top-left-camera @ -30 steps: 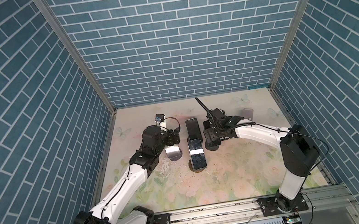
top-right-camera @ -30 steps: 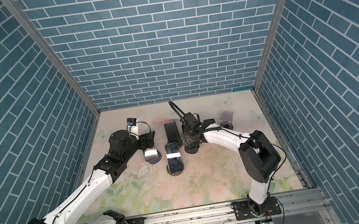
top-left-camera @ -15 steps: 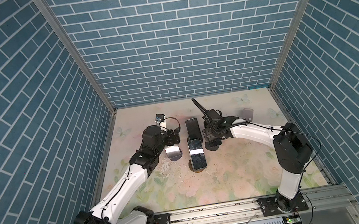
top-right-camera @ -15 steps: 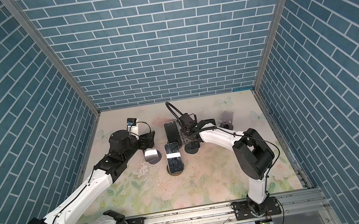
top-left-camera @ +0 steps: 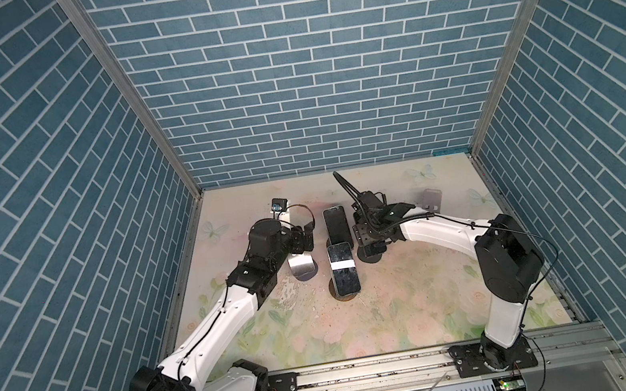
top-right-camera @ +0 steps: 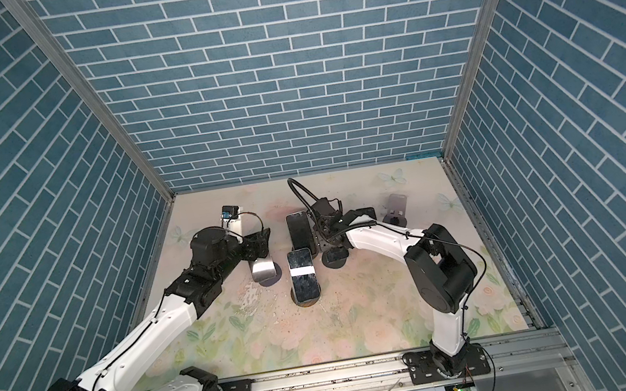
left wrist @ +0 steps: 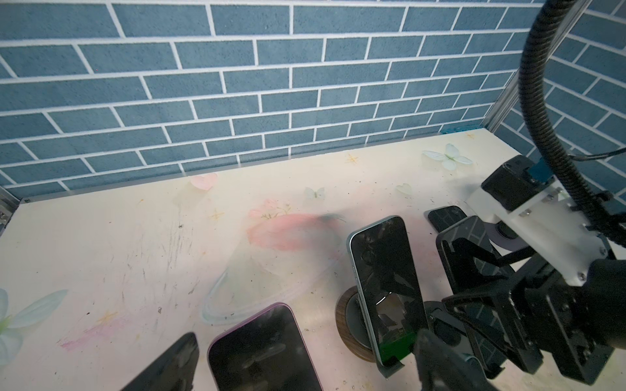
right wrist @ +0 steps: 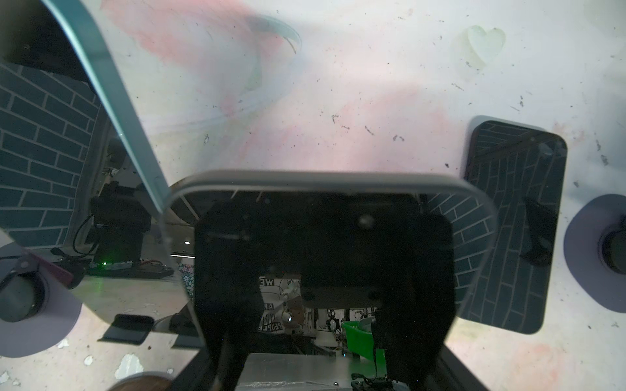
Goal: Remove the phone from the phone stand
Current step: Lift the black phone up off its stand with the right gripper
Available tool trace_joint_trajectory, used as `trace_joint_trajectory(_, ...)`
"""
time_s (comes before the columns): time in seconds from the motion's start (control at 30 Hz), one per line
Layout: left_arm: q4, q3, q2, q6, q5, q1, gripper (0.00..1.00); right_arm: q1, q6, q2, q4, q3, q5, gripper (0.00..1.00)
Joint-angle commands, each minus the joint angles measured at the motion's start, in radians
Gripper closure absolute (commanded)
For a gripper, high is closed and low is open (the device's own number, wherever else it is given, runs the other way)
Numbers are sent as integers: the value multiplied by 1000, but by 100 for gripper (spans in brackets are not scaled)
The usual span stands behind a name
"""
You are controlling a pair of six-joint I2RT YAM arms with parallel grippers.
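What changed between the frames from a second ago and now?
The right arm swung its elbow in toward the middle, and the right claw edged left, closer over the phone on the black round stand. Whether it grips the phone yet cannot be told. Unchanged: the left claw, open and in place, and the other phones.

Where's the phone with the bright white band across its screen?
In both top views that phone stands on a round stand in the middle of the table. A darker phone stands right behind it, and a phone on a stand, its screen shining with glare, sits to its left.
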Motion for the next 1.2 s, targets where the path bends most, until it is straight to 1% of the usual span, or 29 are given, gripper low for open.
trace_joint_trajectory(0.0, 15, -13, 7, 10, -4, -4, 0, 5, 25, -22, -16, 53, 21, 44)
trace_joint_trajectory(0.33, 15, -18, 5, 8, -7, -5, 0, 4, 7, -81, -15, 67, 28, 47)
trace_joint_trajectory(0.73, 10, -21, -1, 8, -11, -4, 0, -27, -12, -181, -55, 63, 85, 47)
trace_joint_trajectory(0.97, 10, -22, -1, 8, -13, -4, 0, -94, 11, -275, -106, -38, 106, 48)
trace_joint_trajectory(1.17, 16, -25, 1, 7, -9, -3, 0, -169, 68, -362, -136, -185, 66, 48)
